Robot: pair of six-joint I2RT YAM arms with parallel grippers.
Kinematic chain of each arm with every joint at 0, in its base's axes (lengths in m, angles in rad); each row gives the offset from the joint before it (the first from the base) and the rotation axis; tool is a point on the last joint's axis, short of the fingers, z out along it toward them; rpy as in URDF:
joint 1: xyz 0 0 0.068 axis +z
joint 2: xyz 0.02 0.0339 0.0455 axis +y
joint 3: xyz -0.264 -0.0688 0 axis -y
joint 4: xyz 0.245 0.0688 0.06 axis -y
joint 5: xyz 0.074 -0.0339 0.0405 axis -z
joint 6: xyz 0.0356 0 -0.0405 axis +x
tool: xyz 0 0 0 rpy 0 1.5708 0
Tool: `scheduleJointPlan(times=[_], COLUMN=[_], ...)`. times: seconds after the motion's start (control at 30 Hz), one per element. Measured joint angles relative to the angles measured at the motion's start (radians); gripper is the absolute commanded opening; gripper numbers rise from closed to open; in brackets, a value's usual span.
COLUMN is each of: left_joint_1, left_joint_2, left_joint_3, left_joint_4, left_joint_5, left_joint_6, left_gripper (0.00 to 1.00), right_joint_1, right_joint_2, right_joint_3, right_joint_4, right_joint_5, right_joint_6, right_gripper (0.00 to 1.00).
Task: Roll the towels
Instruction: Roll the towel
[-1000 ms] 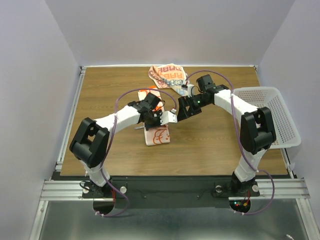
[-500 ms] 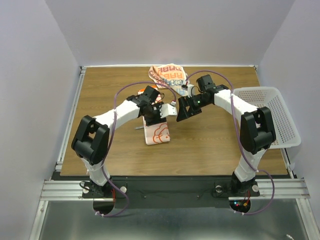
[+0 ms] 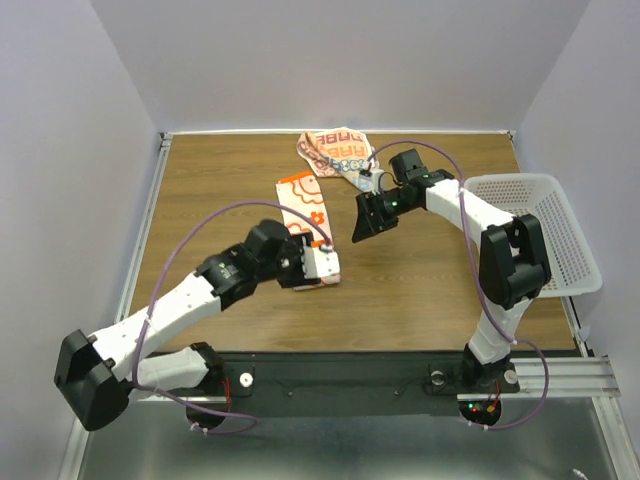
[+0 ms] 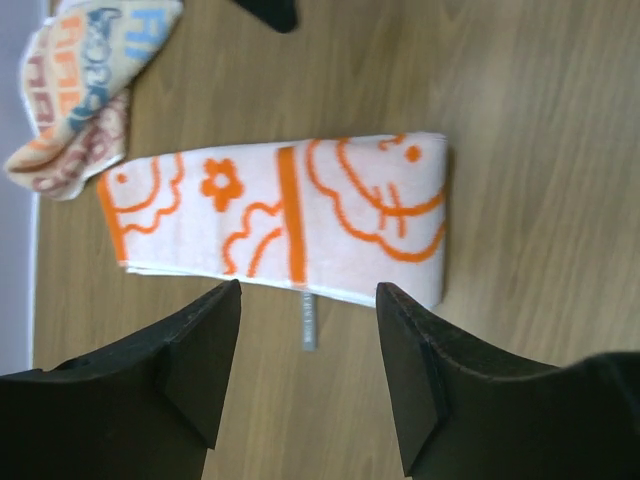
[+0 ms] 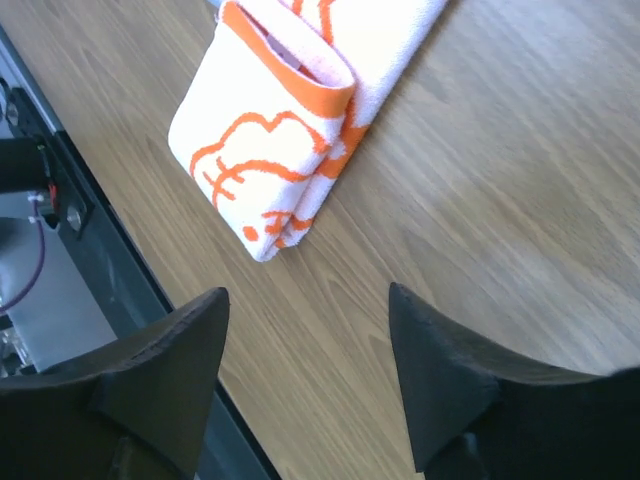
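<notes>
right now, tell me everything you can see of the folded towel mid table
The folded towel is thin white cloth with orange cartoon outlines, a flower and an orange stripe. It is folded in layers into a long narrow strip and lies flat on the wooden table, its near end doubled over, not yet rolled. A small grey tag sticks out of one long edge. The left gripper hangs open over it; nothing grips it.

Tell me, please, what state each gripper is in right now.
Left gripper: open, empty, over the folded towel.
Right gripper: open, holding nothing.
</notes>
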Motion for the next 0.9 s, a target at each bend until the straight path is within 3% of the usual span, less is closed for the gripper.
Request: scheduleJointPlan(times=[0.2, 0.27, 0.33, 0.6, 0.9], left_joint_1=[-0.151, -0.171, -0.189, -0.203, -0.203], left_joint_2=[0.088, 0.125, 0.162, 0.269, 0.361], left_joint_3=[-0.225, -0.235, -0.235, -0.238, -0.246], left_joint_4=[0.15, 0.164, 0.21, 0.361, 0.458], left_joint_5=[-0.153, -0.182, -0.213, -0.274, -0.32], left_joint_6=[-0.059, -0.074, -0.092, -0.117, -0.105], left_gripper=[0.73, 0.85, 0.87, 0.86, 0.71], right_joint_1=[0.058, 0.063, 0.062, 0.043, -0.051], right_joint_2=[0.034, 0.049, 0.055, 0.055, 0.055], right_joint_3=[0.033, 0.046, 0.049, 0.05, 0.06], right_joint_4=[0.003, 0.005, 0.006, 0.006, 0.006], right_joint_5=[0.026, 0.031, 0.037, 0.064, 0.026], right_joint_6=[0.034, 0.04, 0.042, 0.032, 0.045], right_gripper=[0.64, 0.71, 0.82, 0.96, 0.99])
